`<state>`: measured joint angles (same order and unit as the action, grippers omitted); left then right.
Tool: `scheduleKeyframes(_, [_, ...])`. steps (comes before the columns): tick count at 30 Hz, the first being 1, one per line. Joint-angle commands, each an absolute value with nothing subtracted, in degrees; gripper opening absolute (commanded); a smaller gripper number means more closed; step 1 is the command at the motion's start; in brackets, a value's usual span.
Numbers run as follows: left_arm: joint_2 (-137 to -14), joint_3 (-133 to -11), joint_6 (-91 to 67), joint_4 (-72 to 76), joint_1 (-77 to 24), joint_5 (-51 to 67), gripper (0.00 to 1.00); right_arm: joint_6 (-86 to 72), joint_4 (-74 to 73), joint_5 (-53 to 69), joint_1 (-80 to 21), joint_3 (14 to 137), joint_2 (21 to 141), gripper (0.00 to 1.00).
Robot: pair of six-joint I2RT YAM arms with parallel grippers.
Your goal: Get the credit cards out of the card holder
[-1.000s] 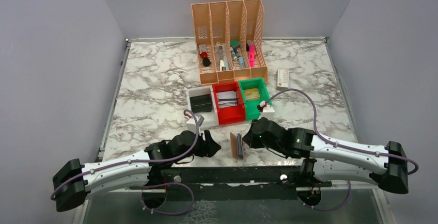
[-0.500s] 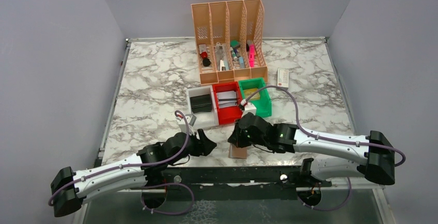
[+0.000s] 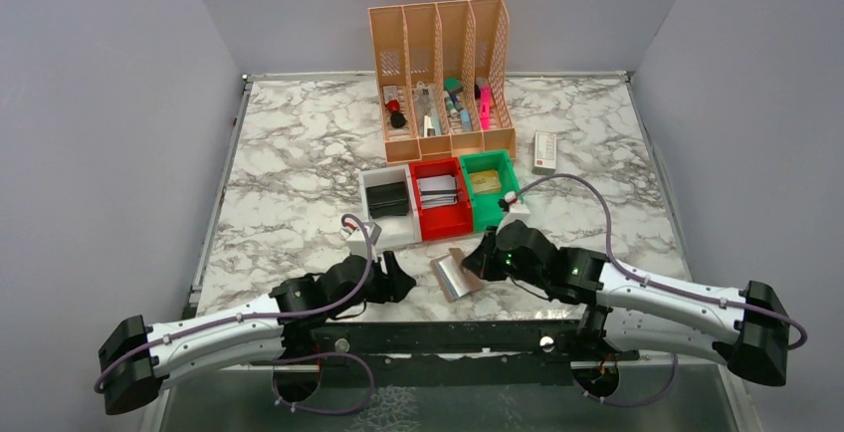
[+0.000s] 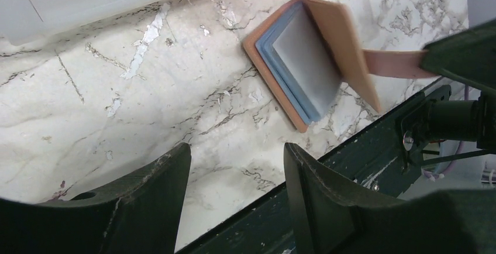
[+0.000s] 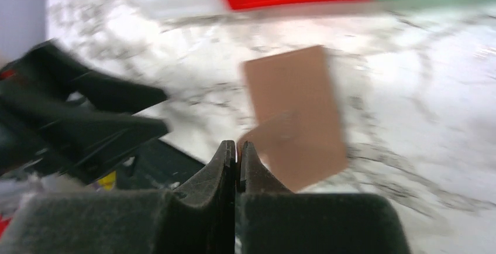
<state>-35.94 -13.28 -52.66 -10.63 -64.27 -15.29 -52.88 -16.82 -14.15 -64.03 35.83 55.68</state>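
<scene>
Position: card holder lies open at lower centre, close to tabletop near edge, credit cards inside. Flap lifted, right jaws clenched on it; left jaws released over marble to its left.

tan-brown card holder, bluish-grey credit cards, grey-veined white marble table.

No writing, label or number is legible anywhere here.

White arm links, black joints; lilac cables; left gripper and right gripper matte black.
</scene>
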Motion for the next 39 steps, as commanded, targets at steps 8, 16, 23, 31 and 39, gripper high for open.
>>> scheduleKeyframes(8, [-41.7, -15.9, -49.8, -4.8, -64.7, -12.8, 0.63, -53.1, -22.1, -11.9, -49.5, 26.0, 52.0, 0.06])
scheduleKeyframes(16, [-50.4, -18.3, -47.8, -0.1, -64.7, -9.2, 0.63, -51.0, -22.4, -12.3, -42.5, 24.7, 57.9, 0.06])
scheduleKeyframes(23, [-54.5, -19.2, -47.4, 3.8, -64.7, -8.1, 0.63, -55.7, -25.0, -15.2, -42.1, 25.0, 64.0, 0.05])
scheduleKeyframes(31, [-56.8, -20.1, -46.0, 11.4, -64.6, -7.9, 0.63, -55.1, -19.4, -8.3, -42.2, 22.4, 67.1, 0.02])
scheduleKeyframes(39, [-65.6, -23.8, -44.9, 15.5, -64.7, -5.1, 0.63, -54.6, -19.9, -9.4, -42.2, 22.6, 63.4, 0.02])
